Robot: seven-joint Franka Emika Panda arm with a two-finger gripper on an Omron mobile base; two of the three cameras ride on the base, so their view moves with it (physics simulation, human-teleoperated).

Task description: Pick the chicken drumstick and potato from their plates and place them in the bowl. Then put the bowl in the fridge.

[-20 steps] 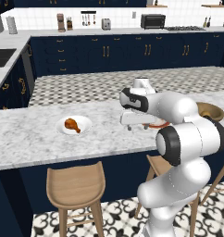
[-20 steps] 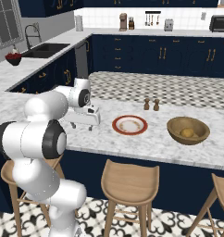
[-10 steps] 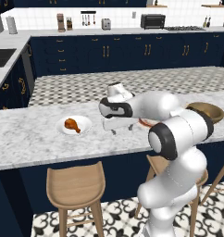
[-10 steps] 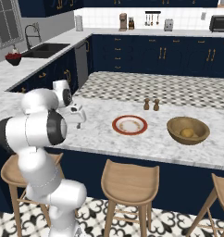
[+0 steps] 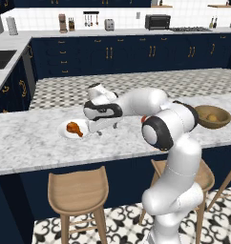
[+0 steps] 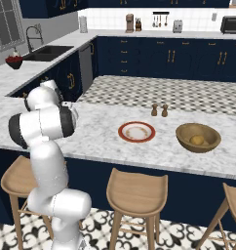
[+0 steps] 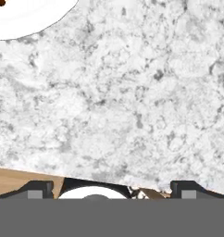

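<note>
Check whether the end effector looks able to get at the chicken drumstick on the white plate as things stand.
Probably yes. The open end effector hangs just beside the white plate, and the chicken drumstick lies uncovered on it with nothing between them.

I am reaching over the marbled stone counter with my two-finger gripper hanging just above it, jaws standing wide. The glossy roasted chicken drumstick is lying on the round plain plate, just beside my gripper at nine o'clock. At three o'clock, well apart, the small roundish potato is sitting in the round wooden bowl. The red-rimmed round plate is lying between us.
</note>
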